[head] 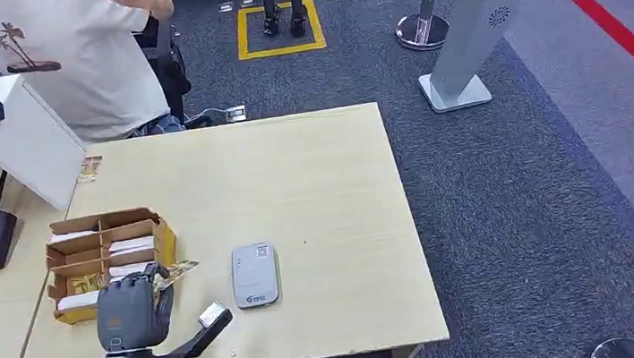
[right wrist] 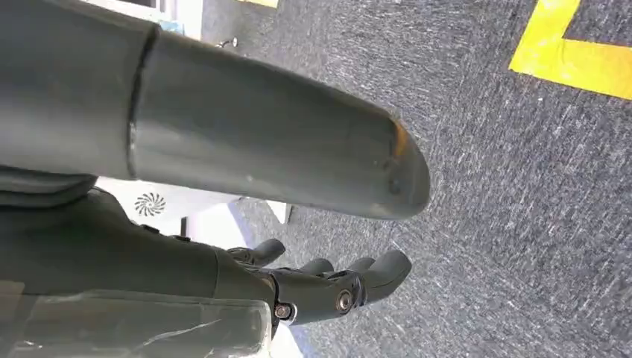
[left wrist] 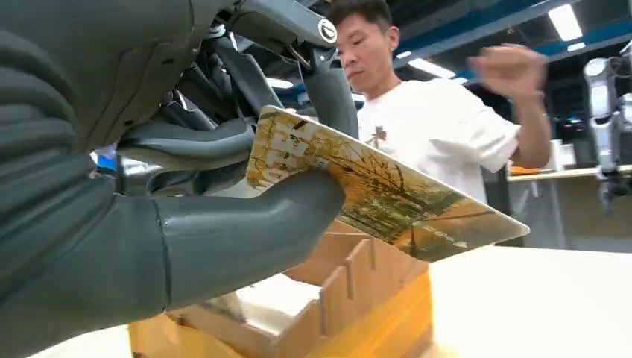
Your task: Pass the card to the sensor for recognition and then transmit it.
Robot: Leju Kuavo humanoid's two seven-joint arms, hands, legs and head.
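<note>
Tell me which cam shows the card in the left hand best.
Left wrist view. The card sits large and close there, printed face visible, held between the left hand's thumb and fingers above the cardboard box. In the head view the card is a small sliver poking out past the hand. The right wrist view looks at carpet.

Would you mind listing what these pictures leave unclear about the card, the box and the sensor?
- Card: head view, mostly hidden behind the left hand; printed text too small in the left wrist view.
- Cardboard box: near compartments hidden by the hand in the head view.
- Sensor: markings too small to read.
- Right hand: palm hidden by the thumb.
</note>
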